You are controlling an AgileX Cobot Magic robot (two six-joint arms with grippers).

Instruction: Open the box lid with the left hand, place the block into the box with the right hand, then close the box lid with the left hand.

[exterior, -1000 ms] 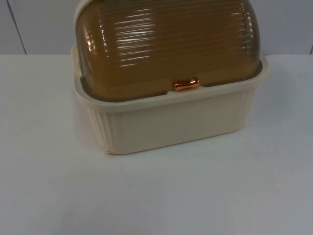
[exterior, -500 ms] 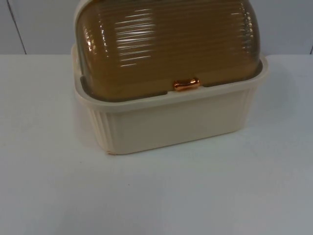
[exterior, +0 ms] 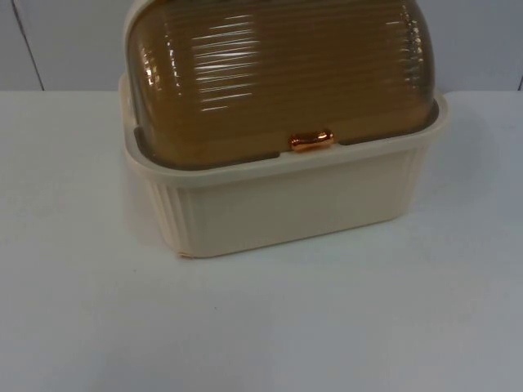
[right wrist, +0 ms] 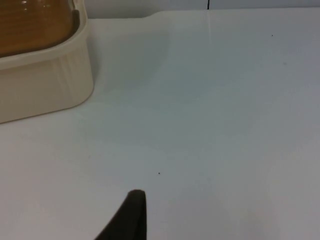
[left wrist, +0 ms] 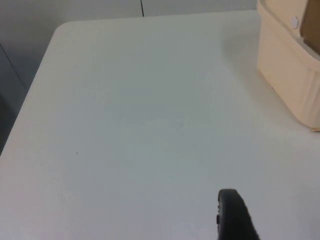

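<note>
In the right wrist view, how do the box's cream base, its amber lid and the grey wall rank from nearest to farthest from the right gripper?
Seen from the right gripper:
1. cream base, standing on the table.
2. amber lid, seated on the base, back from its rim.
3. grey wall, behind the table's far edge.
The left gripper hovers at the box's other side.
</note>
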